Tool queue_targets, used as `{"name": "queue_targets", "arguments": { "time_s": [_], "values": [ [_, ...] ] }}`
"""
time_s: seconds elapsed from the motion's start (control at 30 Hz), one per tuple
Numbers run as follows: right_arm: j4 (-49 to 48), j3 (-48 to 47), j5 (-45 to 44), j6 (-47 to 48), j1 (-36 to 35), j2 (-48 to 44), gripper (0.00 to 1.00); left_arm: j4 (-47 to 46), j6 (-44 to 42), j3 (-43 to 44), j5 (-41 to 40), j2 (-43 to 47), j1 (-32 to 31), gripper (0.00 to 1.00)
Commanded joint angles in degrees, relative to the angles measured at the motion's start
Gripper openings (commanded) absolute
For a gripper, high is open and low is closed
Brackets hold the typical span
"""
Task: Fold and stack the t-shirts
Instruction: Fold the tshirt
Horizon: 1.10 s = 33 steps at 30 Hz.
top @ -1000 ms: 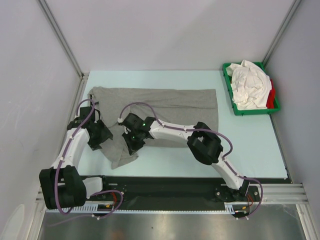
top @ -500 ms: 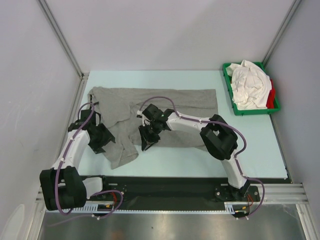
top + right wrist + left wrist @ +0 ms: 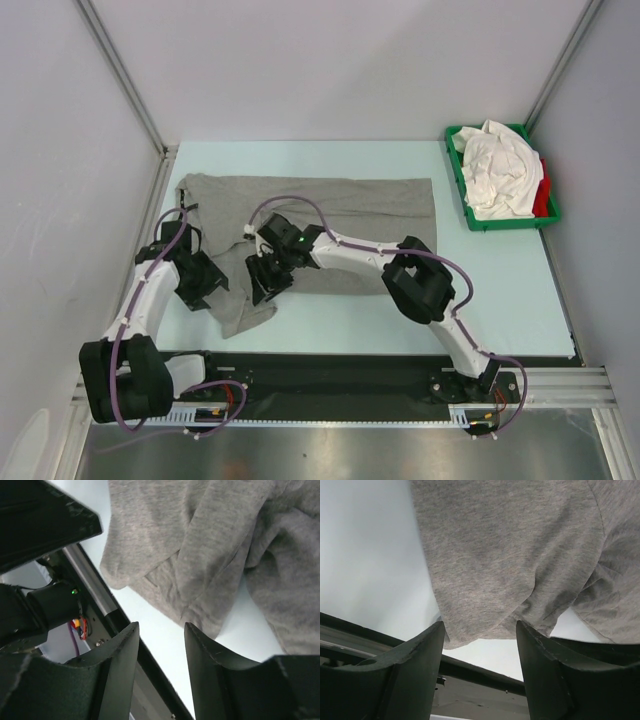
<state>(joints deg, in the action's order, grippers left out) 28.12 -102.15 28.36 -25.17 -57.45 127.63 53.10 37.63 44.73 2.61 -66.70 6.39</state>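
A heather grey t-shirt (image 3: 350, 200) lies spread across the table's far half, and one rumpled corner of it (image 3: 240, 315) hangs toward the front edge. My left gripper (image 3: 207, 290) stands open just left of that corner. In the left wrist view the grey cloth (image 3: 510, 555) lies ahead of the left gripper (image 3: 480, 630), with nothing between the fingers. My right gripper (image 3: 263, 290) is open over the corner's right side. In the right wrist view folded grey cloth (image 3: 210, 540) lies ahead of the right gripper (image 3: 161, 630), and the gap is empty. White t-shirts (image 3: 495, 170) and a red one (image 3: 541, 200) are piled in the tray.
A green plastic tray (image 3: 505, 224) stands at the far right corner of the table. The black base rail (image 3: 330, 370) runs along the near edge, close under both grippers. Metal frame posts (image 3: 120, 75) rise at the back corners.
My right gripper has opened and let go of the grey cloth. It swung right and came back left to the hanging corner. The left gripper barely moved.
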Motion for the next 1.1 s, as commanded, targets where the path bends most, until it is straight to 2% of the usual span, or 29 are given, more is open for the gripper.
{"name": "queue_targets", "arguments": {
  "time_s": [0.0,0.17,0.27,0.47,0.67,1.07],
  "values": [
    [0.6,-4.4,-1.8,-0.9,-0.5,3.1,0.47,-0.4,1.0,1.3,-0.9,-0.3,0.5,0.65],
    [0.3,-4.8,-2.2,-1.7,-0.5,4.8,0.47,0.0,0.3,2.3,-1.1,-0.6,0.4,0.64],
    [0.8,-5.7,-1.9,-2.0,-0.6,6.1,0.44,-0.1,0.3,1.9,-1.0,-0.7,0.5,0.64],
    [1.9,-7.8,-2.6,-1.6,-1.0,8.1,0.2,-0.2,0.3,1.9,-1.1,-0.6,0.5,0.64],
    [4.4,-8.4,-4.2,-0.1,-0.9,7.5,0.06,0.3,0.7,1.6,-1.6,0.1,0.5,0.64],
    [10.3,-6.8,1.6,0.8,2.6,0.1,0.04,2.4,2.2,1.3,-1.0,1.0,1.0,0.66]
  ]
}}
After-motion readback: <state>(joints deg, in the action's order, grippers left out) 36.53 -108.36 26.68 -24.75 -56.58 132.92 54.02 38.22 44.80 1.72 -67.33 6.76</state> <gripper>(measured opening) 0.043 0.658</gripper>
